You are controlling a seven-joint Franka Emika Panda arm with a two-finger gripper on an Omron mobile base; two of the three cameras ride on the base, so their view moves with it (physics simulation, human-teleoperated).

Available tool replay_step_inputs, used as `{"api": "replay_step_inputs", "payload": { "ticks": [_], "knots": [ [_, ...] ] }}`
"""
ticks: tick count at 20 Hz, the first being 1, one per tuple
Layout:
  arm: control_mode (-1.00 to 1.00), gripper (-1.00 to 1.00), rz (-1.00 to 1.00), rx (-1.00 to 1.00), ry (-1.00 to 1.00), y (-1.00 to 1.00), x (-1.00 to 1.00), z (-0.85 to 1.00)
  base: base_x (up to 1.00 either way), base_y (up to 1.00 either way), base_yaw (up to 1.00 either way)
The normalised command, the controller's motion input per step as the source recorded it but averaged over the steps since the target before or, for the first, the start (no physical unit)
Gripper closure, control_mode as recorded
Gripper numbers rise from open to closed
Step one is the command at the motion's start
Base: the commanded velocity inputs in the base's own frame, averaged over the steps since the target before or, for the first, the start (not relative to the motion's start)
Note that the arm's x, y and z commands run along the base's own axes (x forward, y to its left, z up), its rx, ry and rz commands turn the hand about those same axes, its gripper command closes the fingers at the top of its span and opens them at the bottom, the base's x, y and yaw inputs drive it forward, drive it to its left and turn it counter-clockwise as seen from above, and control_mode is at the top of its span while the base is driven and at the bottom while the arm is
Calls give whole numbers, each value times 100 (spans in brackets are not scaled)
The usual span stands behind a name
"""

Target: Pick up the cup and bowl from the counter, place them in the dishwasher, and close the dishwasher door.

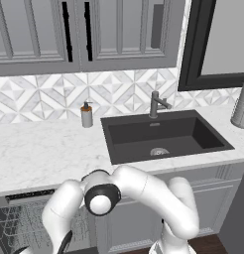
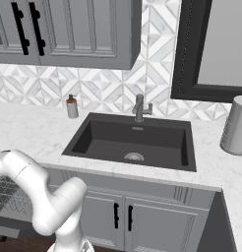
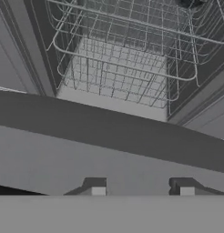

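The dishwasher point(image 1: 25, 223) stands open under the counter point(image 1: 44, 149), its grey wire racks point(image 3: 127, 68) showing below the black control strip point(image 1: 30, 195). My arm bends down from the counter's front toward it. In the hand view the dishwasher door point(image 3: 86, 159) runs across the picture as a grey panel with a dark edge, close under my gripper point(image 3: 142, 191). The two fingertips point(image 3: 98, 191) stand apart with nothing seen between them. A dark, rounded part of the cup or the bowl shows in the rack at the top right of the hand view.
A dark sink point(image 1: 163, 136) with a faucet point(image 1: 156, 104) is set in the counter. A beige soap dispenser point(image 1: 87, 115) stands at the backsplash and a grey cylinder point(image 1: 241, 106) at the far right. Grey cabinet doors point(image 2: 123, 216) sit under the sink.
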Motion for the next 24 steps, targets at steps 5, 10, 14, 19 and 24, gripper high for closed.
{"api": "replay_step_inputs", "payload": {
  "ticks": [5, 10, 14, 19, 24],
  "knots": [
    [-100, -100, -33, 11, -4, 0, -27, -45, 0, 0, 0],
    [-100, -100, -47, 1, 0, 0, -96, -25, 0, 0, 0],
    [-100, -100, -36, 13, -9, 0, -65, -76, 0, 0, 0],
    [-100, -100, -3, 44, -32, -11, -15, -100, 0, 0, 0],
    [-100, -100, 2, 39, -35, -46, 49, -100, 0, 0, 0]
  ]
}}
